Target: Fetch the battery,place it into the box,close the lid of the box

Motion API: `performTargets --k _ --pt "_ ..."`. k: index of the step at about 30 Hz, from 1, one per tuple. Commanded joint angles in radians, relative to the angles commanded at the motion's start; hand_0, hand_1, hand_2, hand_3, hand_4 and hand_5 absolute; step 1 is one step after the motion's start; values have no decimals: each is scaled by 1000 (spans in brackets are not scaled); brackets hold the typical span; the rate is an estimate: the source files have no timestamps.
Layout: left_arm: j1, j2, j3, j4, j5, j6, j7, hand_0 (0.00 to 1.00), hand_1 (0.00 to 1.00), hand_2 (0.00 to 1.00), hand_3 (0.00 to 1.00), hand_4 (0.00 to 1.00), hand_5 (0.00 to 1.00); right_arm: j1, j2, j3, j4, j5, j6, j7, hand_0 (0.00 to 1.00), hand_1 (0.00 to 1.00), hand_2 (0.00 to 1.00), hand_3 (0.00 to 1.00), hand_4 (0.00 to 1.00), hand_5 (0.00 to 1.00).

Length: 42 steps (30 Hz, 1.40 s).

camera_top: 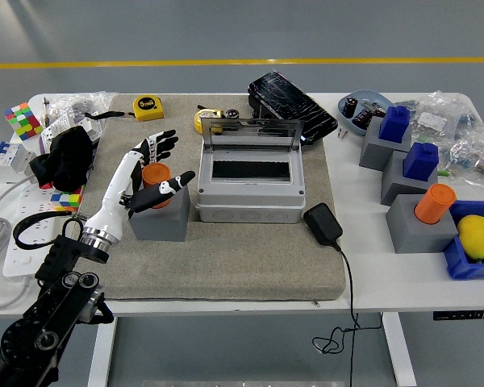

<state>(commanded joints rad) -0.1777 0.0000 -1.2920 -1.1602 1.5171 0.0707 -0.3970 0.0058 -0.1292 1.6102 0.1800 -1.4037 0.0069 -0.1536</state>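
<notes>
my left hand (149, 173) is over the orange battery (155, 173), fingers spread w/ thumb out to the side, not closed on anything yet. battery stands upright in a grey holder (160, 211) on the mat (226, 266), left of the box (250, 181), which sits mid-mat w/ lid (250, 137) tipped up and open. right arm not in view.

risks imo: fingers half hide the battery, so i can't judge thumb contact; a shallow pinch could let it slip, or drag the holder along. carrying it right, the raised lid and box wall sit just beside the path, easy to clip.

clutter: black charger (323, 223) + cable at box's right corner, tape measure (148, 107) near mat's far edge, black cloth (64, 157) off mat's left edge. second orange battery (434, 202) in grey holder toward desk's right edge, don't confuse it.
</notes>
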Motion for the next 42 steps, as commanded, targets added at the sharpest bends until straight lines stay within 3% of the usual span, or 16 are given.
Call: performTargets --k 6,7,12,13,18,19,21,30,31,42 --pt "-3 0 0 14 8 15 -8 706 763 774 781 998 196 0 1 0 0 1 0 0 633 624 646 560 983 436" --pt "-3 0 0 16 11 16 -9 584 671 710 723 998 46 0 1 0 0 0 0 0 633 625 646 560 984 430" --pt "-3 0 -1 28 17 21 -11 584 671 710 723 998 46 0 1 -2 0 3 1 0 633 625 646 560 984 430" --pt "-4 0 -1 31 18 21 -11 451 574 631 669 998 2 0 1 -3 0 3 1 0 633 625 646 560 984 429" --pt "-7 0 6 48 10 21 -19 451 574 631 669 998 2 -1 1 -4 0 3 1 0 633 625 646 560 984 429" --pt "-9 0 8 53 3 22 -23 404 523 584 644 998 2 0 1 -5 0 5 1 0 633 625 646 560 984 429" --pt "-11 0 13 59 -10 23 -30 404 523 584 644 998 2 0 2 -4 0 4 1 0 633 625 646 560 984 429" --pt "-27 0 50 91 -111 29 -68 392 485 559 626 998 2 0 4 -5 0 6 0 0 633 625 646 560 985 428" --pt "-30 0 55 97 -127 29 -71 340 394 443 510 939 2 0 4 -5 0 6 0 0 633 625 646 560 985 427" --pt "-55 0 71 145 -219 26 -91 313 365 409 480 898 2 1 7 -9 0 7 0 1 633 625 646 561 985 427"
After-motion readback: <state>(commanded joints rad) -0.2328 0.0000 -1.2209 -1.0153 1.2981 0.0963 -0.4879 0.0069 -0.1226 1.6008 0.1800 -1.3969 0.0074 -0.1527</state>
